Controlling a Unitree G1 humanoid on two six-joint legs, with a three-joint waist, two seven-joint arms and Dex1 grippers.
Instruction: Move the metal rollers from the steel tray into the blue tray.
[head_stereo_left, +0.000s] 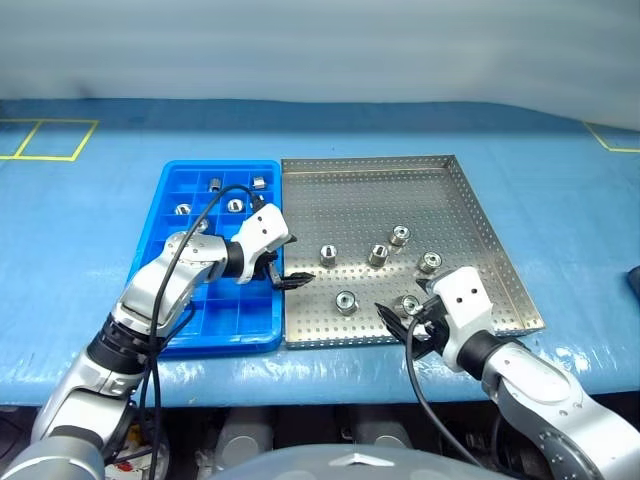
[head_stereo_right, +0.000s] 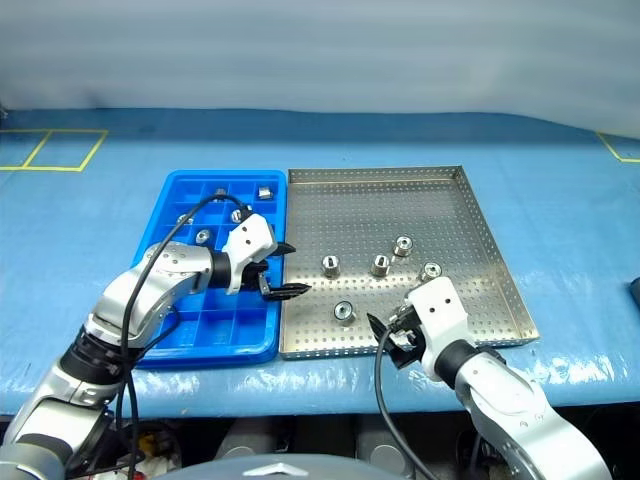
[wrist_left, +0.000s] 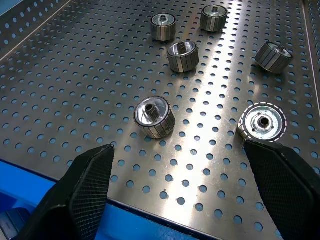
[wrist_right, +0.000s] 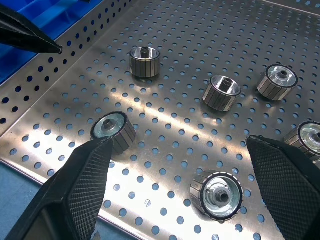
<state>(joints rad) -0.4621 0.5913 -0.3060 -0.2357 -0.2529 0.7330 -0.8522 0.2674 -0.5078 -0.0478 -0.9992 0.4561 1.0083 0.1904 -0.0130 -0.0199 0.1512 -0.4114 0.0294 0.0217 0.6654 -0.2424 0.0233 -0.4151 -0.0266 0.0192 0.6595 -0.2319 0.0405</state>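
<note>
The setting looks like a robotics lab or workshop test station. A desk covered in blue sheeting spreads beyond the left pincer, with yellow tape squares marked far past it, and a plain grey wall behind.

The two head views look forward and down from above the counter, taking in the blue tray left of centre and the steel tray right of centre, nearly alike. Each wrist view sits low and close over the steel tray's perforated floor, sharing the same metal rollers.
</note>
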